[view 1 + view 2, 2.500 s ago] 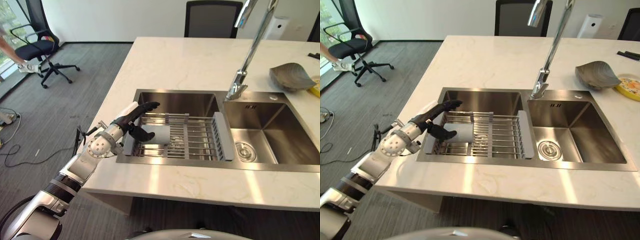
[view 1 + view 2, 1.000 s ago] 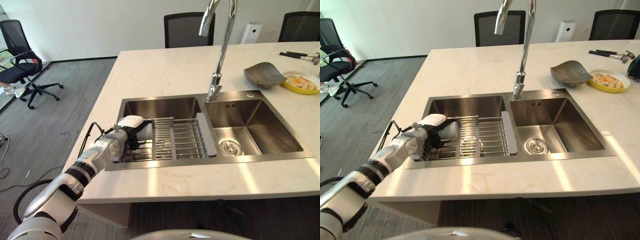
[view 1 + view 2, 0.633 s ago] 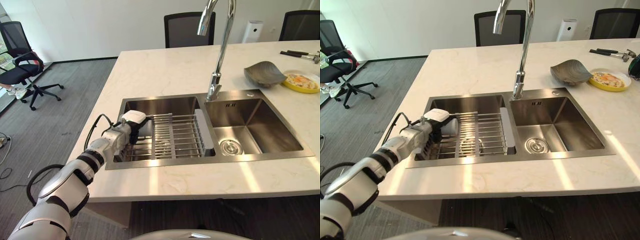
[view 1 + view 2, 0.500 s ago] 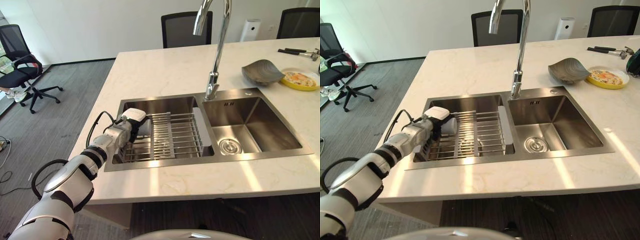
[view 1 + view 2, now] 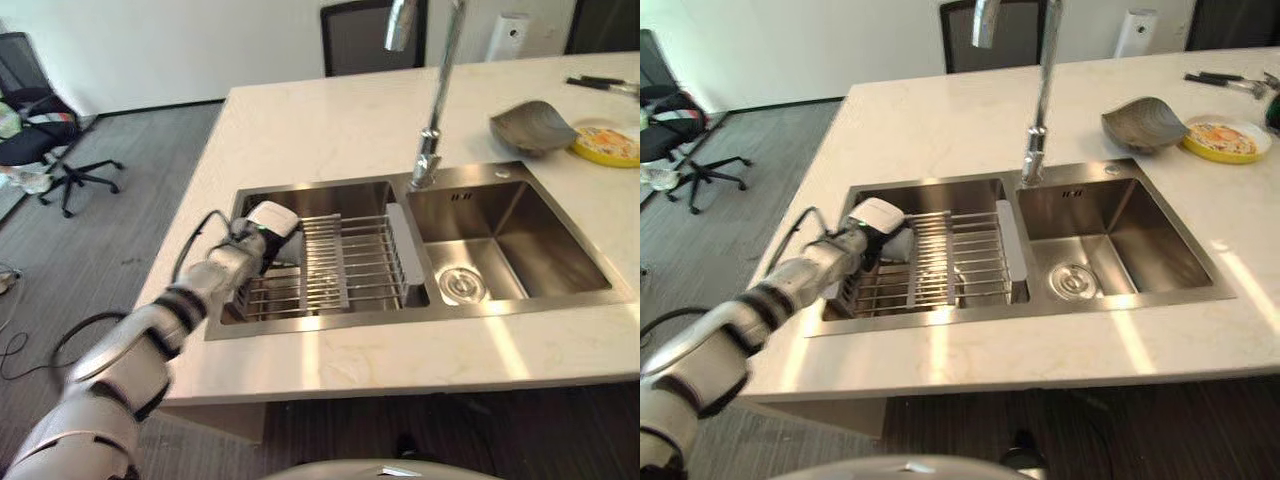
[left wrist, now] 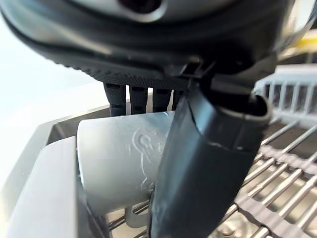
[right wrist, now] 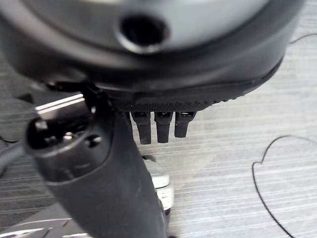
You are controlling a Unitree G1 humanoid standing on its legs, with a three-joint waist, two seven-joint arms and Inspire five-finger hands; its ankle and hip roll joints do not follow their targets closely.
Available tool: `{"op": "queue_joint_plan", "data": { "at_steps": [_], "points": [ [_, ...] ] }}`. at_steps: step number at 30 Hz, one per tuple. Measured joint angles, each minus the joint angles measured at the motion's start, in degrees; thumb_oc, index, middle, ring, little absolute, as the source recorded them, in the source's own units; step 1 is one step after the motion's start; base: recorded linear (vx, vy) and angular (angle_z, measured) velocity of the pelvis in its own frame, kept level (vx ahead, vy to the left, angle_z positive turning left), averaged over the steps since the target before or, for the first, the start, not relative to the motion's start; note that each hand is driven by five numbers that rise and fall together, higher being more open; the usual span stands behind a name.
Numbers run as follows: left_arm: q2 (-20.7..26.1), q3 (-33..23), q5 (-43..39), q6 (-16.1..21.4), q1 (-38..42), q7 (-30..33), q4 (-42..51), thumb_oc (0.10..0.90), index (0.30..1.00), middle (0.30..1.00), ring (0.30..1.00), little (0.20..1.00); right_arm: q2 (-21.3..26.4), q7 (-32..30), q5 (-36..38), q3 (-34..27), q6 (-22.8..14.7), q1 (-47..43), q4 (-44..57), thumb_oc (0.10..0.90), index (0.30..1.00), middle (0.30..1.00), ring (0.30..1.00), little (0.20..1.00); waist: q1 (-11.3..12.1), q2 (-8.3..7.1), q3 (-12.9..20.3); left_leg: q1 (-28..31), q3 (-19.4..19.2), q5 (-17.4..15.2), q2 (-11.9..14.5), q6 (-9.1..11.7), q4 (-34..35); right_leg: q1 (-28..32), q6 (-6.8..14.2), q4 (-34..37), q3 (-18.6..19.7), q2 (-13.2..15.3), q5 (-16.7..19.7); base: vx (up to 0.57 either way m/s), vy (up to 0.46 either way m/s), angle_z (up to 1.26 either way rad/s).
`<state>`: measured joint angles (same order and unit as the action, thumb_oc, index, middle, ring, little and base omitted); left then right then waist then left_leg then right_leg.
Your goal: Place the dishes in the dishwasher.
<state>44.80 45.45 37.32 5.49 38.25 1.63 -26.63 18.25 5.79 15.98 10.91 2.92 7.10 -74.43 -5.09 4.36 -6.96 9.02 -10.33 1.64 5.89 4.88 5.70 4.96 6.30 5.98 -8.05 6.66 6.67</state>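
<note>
My left hand [image 6: 198, 163] curled round pale cup [image 6: 119, 158] at rack's [image 5: 340, 265] left end in sink [image 5: 560, 270] — thumb across front, fingers behind, grip to lift it clear. Rack wires close under. Right hand [image 7: 99, 163] over floor, fingers relaxed. Beyond sink: tap [image 5: 435, 120], grey bowl [image 5: 530, 125], yellow plate [image 5: 608, 145].

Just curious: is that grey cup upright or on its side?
On its side: the cup lies across the rack, gripped by the left hand.

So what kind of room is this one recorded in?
Probably an office kitchen or demo kitchen: a marble-look island counter with a double steel sink and tall faucet, office chairs on grey carpet around it.
</note>
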Motion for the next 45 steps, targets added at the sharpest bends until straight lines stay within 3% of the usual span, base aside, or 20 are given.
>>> {"op": "queue_joint_plan", "data": {
  "at_steps": [8, 12, 15, 17, 20, 22, 26, 27, 30, 31, 32, 34, 35, 36, 39, 40, 41, 42, 43, 45],
  "points": [
    [-5.4, -25.8, -22.5, 2.6, -29.3, 5.9, 21.4, 0.400, 0.300, 0.300, 0.300, 0.300, -3.1, -0.3, -0.2, -0.8, -1.0, 1.3, -0.7, 0.800, 0.900, 0.900, 0.900, 0.900, 4.8, -0.92, -1.1, 0.4, 3.1, 0.4, 2.6, 1.6, -0.8, 2.2, -1.6, 0.0, -2.8, -2.6, -2.0, 0.01, -0.150, 0.19],
    [-13.4, -31.8, -35.4, 2.7, -32.7, 5.6, 28.9, 0.400, 0.300, 0.300, 0.300, 0.300, -2.6, 0.1, -0.8, -0.7, -1.0, 1.6, -0.7, 0.800, 0.900, 0.900, 0.900, 0.900, 7.9, -0.38, -3.2, -4.5, 9.4, 1.2, 2.8, 3.2, -5.1, 2.6, -2.4, 0.1, -7.8, -2.8, -2.3, -0.11, -0.115, 0.62],
    [-16.7, -33.2, -42.1, 2.9, -30.9, 5.3, 32.0, 0.400, 0.300, 0.300, 0.300, 0.300, -1.6, 0.2, -2.5, -0.8, -1.5, 1.3, 0.1, 0.800, 0.900, 0.900, 0.900, 0.900, 8.8, 0.82, -4.3, -9.5, 11.7, 7.1, 1.3, 4.4, -4.7, 2.8, -3.0, -0.2, -14.1, -2.9, -2.8, -0.20, -0.093, 1.48],
    [-18.6, -33.8, -45.9, 3.4, -28.0, 5.2, 33.3, 0.400, 0.300, 0.300, 0.300, 0.300, -0.9, 0.2, -2.8, -0.7, -1.6, 0.5, 0.6, 0.800, 0.900, 0.900, 0.900, 0.900, 8.9, -0.58, -5.1, -14.1, 4.3, 11.6, -0.2, 6.3, -3.8, 0.3, -6.0, 0.1, -18.0, -0.4, -2.1, -0.13, -0.033, 1.50],
    [-18.1, -35.3, -49.4, 3.5, -27.9, 4.4, 33.4, 0.400, 0.300, 0.300, 0.300, 0.300, 0.9, -0.2, -3.6, -0.9, -1.6, -0.1, 1.1, 0.800, 0.900, 0.900, 0.900, 0.900, 8.7, -1.44, -5.5, -12.3, -7.4, 5.7, 2.2, 6.0, -10.0, 0.4, -6.8, 0.1, -23.0, 2.6, -1.3, -0.12, 0.015, 0.82],
    [-18.0, -35.8, -52.4, 3.9, -27.9, 3.8, 33.5, 0.400, 0.300, 0.300, 0.300, 0.300, 1.5, -0.3, -3.3, -1.5, -1.6, -1.0, 2.4, 0.800, 0.900, 0.900, 0.900, 0.900, 7.4, -2.33, -5.8, -8.3, -8.3, 2.9, 4.5, 8.2, -13.7, 1.1, -7.5, 0.1, -26.1, 4.7, -0.3, -0.18, 0.125, 0.56],
    [-18.8, -36.6, -55.3, 5.0, -28.0, 2.0, 33.7, 0.400, 0.300, 0.300, 0.300, 0.300, 2.9, -0.3, -2.2, -4.0, -2.0, -1.4, 5.1, 0.800, 0.900, 0.900, 0.900, 0.900, 3.5, -1.74, -4.9, -1.1, -9.8, 0.9, 12.7, 10.1, -16.9, 1.7, -3.0, -0.6, -32.5, 6.5, 2.0, -0.25, 0.299, 0.90],
    [-19.9, -36.6, -55.4, 5.0, -28.0, 1.4, 33.5, 0.400, 0.300, 0.300, 0.300, 0.300, 4.3, -0.1, -2.1, -3.7, -1.9, -1.0, 5.5, 0.800, 0.900, 0.900, 0.900, 0.900, 2.2, -0.07, -4.1, 0.5, -9.6, 5.1, 13.2, 9.9, -13.5, 1.7, -1.8, -1.5, -34.2, 7.4, 2.4, -0.35, 0.488, 1.05],
    [-21.0, -36.6, -55.9, 4.9, -28.4, -0.4, 32.6, 0.400, 0.300, 0.300, 0.300, 0.300, 4.0, 0.0, -2.2, -5.9, -1.8, 1.6, 5.5, 0.800, 0.900, 0.900, 0.900, 0.900, 2.0, -0.47, -3.8, -0.2, -9.5, -0.5, 9.0, 4.6, -9.9, 2.1, -0.9, -8.3, -36.3, 14.5, 3.5, -0.17, 0.350, 1.34],
    [-20.9, -38.1, -56.6, 5.0, -30.6, -0.3, 33.0, 0.400, 0.300, 0.300, 0.300, 0.300, 3.5, 0.5, -2.1, -5.8, -1.9, 2.9, 4.0, 0.800, 0.900, 0.900, 0.900, 0.900, 2.4, -0.03, -3.1, -0.9, -8.0, -2.3, 7.9, 1.4, -9.2, -0.3, 1.3, -14.3, -36.3, 16.9, -0.6, -0.14, 0.461, 1.38],
    [-20.3, -40.4, -57.1, 5.0, -31.7, -0.3, 33.3, 0.400, 0.300, 0.300, 0.300, 0.300, 2.8, 0.5, -2.4, -5.1, -1.8, 2.5, 3.9, 0.800, 0.900, 0.900, 0.900, 0.900, 2.6, -0.63, -2.6, -2.5, -7.1, -3.5, 8.2, 0.4, -9.9, -0.6, 1.4, -10.7, -36.0, 15.1, -1.5, -0.11, 0.720, 1.59],
    [-17.3, -45.3, -57.3, 4.4, -32.0, -0.3, 32.8, 0.400, 0.300, 0.300, 0.300, 0.300, -0.6, 0.6, -2.5, -5.8, -1.7, 2.6, 2.9, 0.800, 0.900, 0.900, 0.900, 0.900, 3.4, -5.65, -1.8, -5.7, -3.9, -4.7, 5.0, 0.2, -12.0, -0.6, -3.0, -6.1, -36.9, 15.4, 5.7, -0.05, 0.707, 1.18],
    [-17.5, -46.2, -57.4, 4.0, -32.9, -0.3, 32.4, 0.400, 0.300, 0.300, 0.300, 0.300, -0.8, 0.6, -2.7, -5.5, -1.5, 2.3, 2.5, 0.800, 0.900, 0.900, 0.900, 0.900, 4.8, -5.95, -1.6, -6.4, -3.7, -6.7, 5.2, 0.7, -14.3, 0.7, -1.9, -6.6, -37.6, 16.6, 6.6, -0.02, 0.422, 1.10],
    [-17.0, -45.0, -57.1, 3.0, -34.1, -1.0, 31.7, 0.400, 0.300, 0.300, 0.300, 0.300, -0.3, 0.2, -4.1, -5.3, -0.5, 2.8, 2.2, 0.800, 0.900, 0.900, 0.900, 0.900, 5.5, -6.27, -1.8, -9.6, -5.6, -10.7, 4.2, 0.7, -21.5, 3.9, -1.4, -9.0, -37.4, 19.1, 7.0, 0.00, 0.542, 1.04],
    [-17.0, -42.3, -56.8, 2.9, -35.8, -3.4, 31.0, 0.400, 0.300, 0.300, 0.300, 0.300, 2.5, 0.0, -5.7, -6.9, -0.4, 3.4, 3.1, 0.800, 0.900, 0.900, 0.900, 0.900, 7.0, -4.76, -2.4, -8.0, -4.4, -11.7, 0.8, -4.3, -22.0, 4.4, -1.3, -20.3, -32.6, 25.8, 8.5, 0.07, 0.411, 0.83],
    [-17.0, -41.3, -56.3, 2.4, -35.3, -3.5, 30.8, 0.400, 0.300, 0.300, 0.300, 0.300, 2.9, 0.1, -5.5, -7.9, -0.5, 4.0, 3.8, 0.800, 0.900, 0.900, 0.900, 0.900, 6.0, -4.75, -2.3, -8.0, -1.9, -13.0, -0.2, -5.8, -22.4, 3.7, -1.9, -25.0, -28.1, 27.2, 10.2, 0.05, 0.317, 1.31],
    [-16.4, -40.8, -55.6, 2.4, -35.2, -3.7, 30.8, 0.400, 0.300, 0.300, 0.300, 0.300, 2.2, 0.2, -4.6, -8.1, -0.5, 3.7, 4.1, 0.800, 0.900, 0.900, 0.900, 0.900, 5.2, -4.59, -3.1, -7.5, 1.0, -12.9, -1.0, -6.6, -21.7, 1.1, 1.2, -27.4, -19.3, 26.6, 4.1, 0.12, 0.465, 1.78],
    [-16.3, -39.9, -54.7, 2.4, -33.7, -2.6, 29.8, 0.400, 0.300, 0.300, 0.300, 0.300, 1.1, 0.6, -3.9, -8.9, -0.6, 2.8, 6.3, 0.800, 0.900, 0.900, 0.900, 0.900, 3.7, -3.79, -4.2, -7.6, 5.8, -12.7, -0.1, -7.5, -19.9, -1.7, 0.3, -22.8, -4.9, 17.2, -4.4, 0.12, 0.292, 1.21],
    [-16.3, -39.9, -54.7, 2.4, -33.7, -2.6, 29.8, 0.400, 0.300, 0.300, 0.300, 0.300, 1.1, 0.6, -3.9, -8.9, -0.6, 2.8, 6.3, 0.800, 0.900, 0.900, 0.900, 0.900, 3.7, -3.79, -4.2, -7.6, 5.8, -12.7, -0.1, -7.5, -19.9, -1.7, 0.3, -22.8, -4.9, 17.2, -4.4, 0.12, 0.300, 1.56],
    [-16.0, -35.1, -54.1, 2.3, -28.9, -2.7, 27.3, 0.400, 0.300, 0.300, 0.300, 0.300, -1.1, 0.5, -1.7, -7.0, -0.6, 2.3, 7.2, 0.800, 0.900, 0.900, 0.900, 0.900, 2.6, -3.37, -4.9, -6.4, 14.2, -10.9, 0.7, -8.8, -15.7, -4.8, -1.6, -19.9, 6.8, 3.8, -10.6, 0.14, 0.367, 2.15]
  ]
}}
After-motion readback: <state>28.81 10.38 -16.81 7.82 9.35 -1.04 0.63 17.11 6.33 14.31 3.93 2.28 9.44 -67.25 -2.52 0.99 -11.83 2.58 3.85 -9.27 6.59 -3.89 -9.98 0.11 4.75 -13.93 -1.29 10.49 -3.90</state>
